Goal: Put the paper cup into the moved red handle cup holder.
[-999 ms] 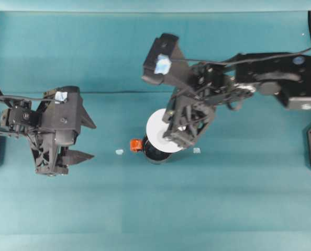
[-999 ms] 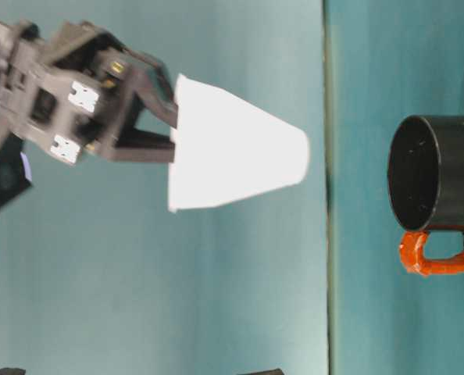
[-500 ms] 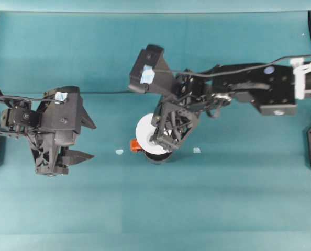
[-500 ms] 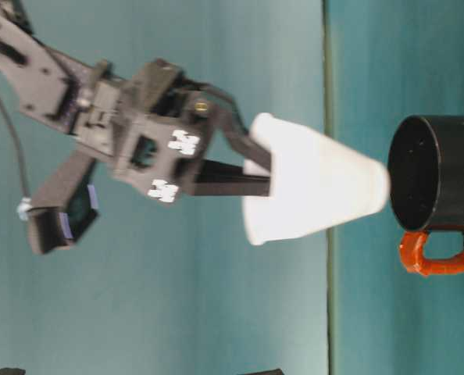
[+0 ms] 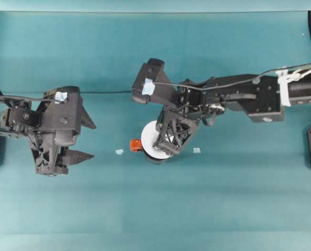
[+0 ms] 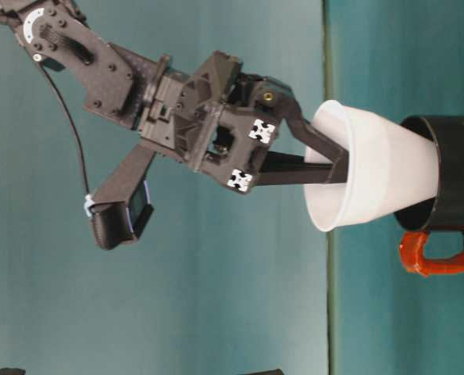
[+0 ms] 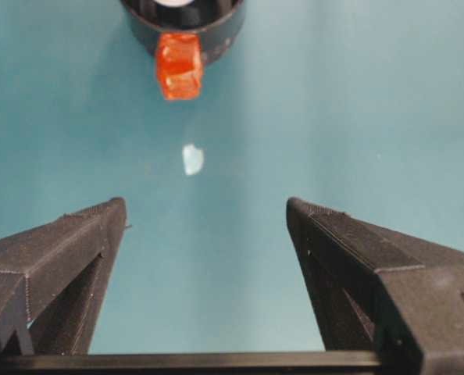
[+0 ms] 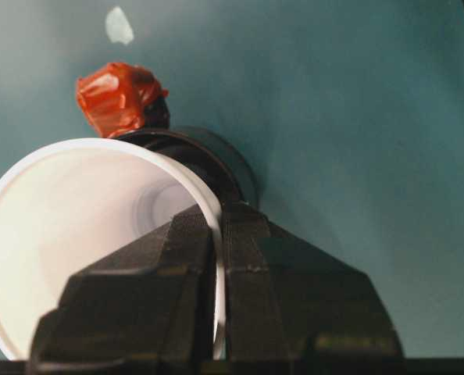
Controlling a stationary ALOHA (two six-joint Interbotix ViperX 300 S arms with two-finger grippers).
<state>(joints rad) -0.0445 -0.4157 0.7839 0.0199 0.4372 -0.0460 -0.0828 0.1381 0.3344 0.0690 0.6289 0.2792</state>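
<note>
Matt white paper cup [image 6: 376, 176], glossy black holder [image 6: 458, 176] with crinkly red handle [image 6: 435, 260], matt black plastic claw [image 8: 216, 258], smooth teal bench [image 5: 223, 204]

Your right end effector [image 8: 219, 258] is pinching the paper cup [image 8: 68, 234] rim, with the red handle cup holder [image 8: 208, 160] sitting just beyond.

right pincer [image 5: 165, 148] reaching across middle, angled down, fingers clamped together; left pincer [image 5: 85, 140] spread wide, raised

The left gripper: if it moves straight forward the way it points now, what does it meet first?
Probably the small pale scrap on the table, then the holder's red handle just beyond it. The open left gripper aims at both, though its height above the table is unclear.
</note>
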